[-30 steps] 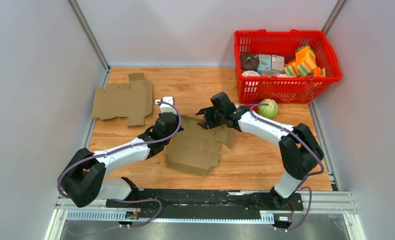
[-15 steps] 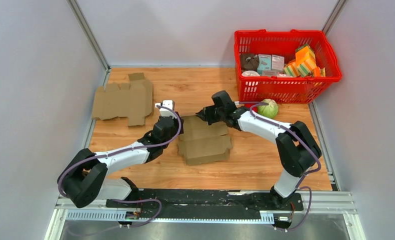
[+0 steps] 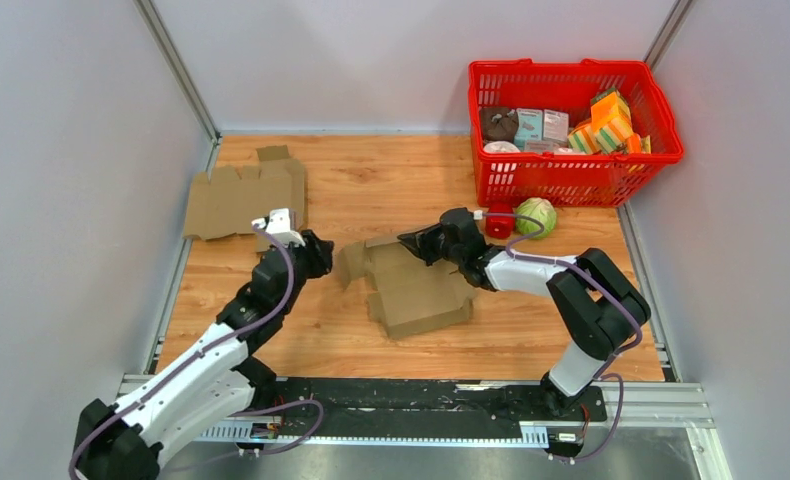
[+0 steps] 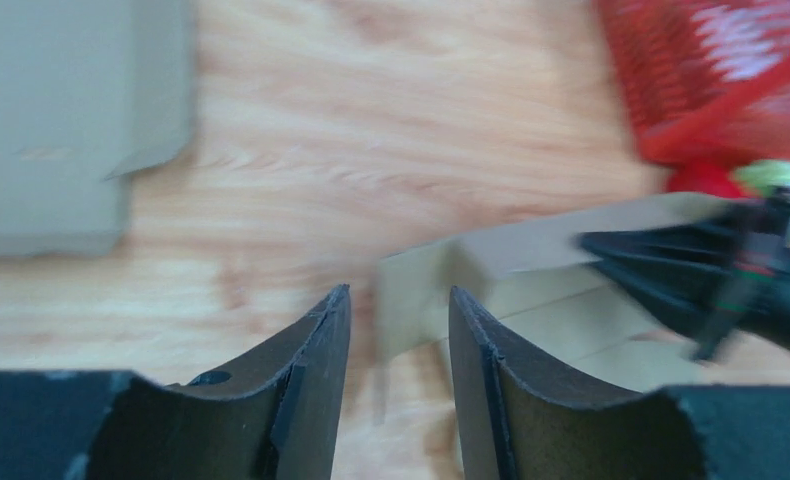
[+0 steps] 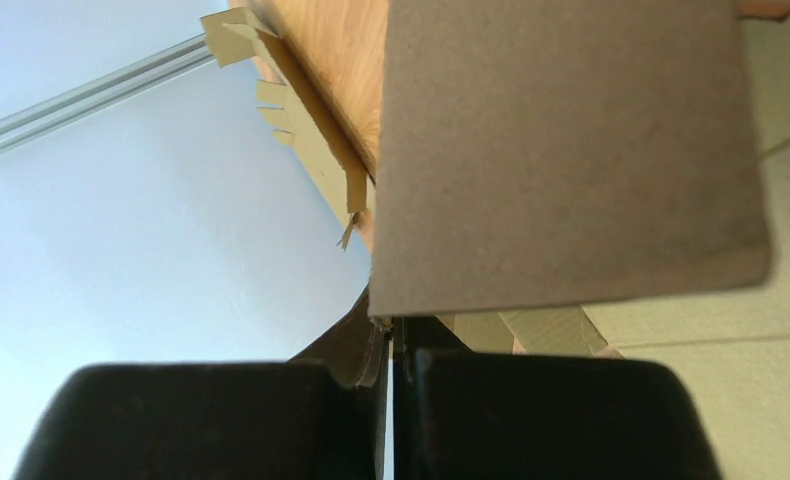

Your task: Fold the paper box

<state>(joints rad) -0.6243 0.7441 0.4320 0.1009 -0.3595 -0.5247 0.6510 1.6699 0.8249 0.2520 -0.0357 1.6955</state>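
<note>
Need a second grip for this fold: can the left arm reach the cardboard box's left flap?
Probably yes: the open left gripper faces the left flap with nothing between; the right gripper grips the cardboard box elsewhere.

A red basket [image 3: 571, 182] stands at the far right corner of the bench [image 3: 391, 180], packed with small cartons [image 3: 542, 125] and bright orange-and-green packs [image 3: 611, 118]. Just in front of the basket lies a green cabbage [image 3: 536, 216].

Robot lab cell: plain grey walls [image 3: 61, 150], aluminium posts [image 3: 176, 70], wooden tabletop [image 3: 391, 170].
</note>
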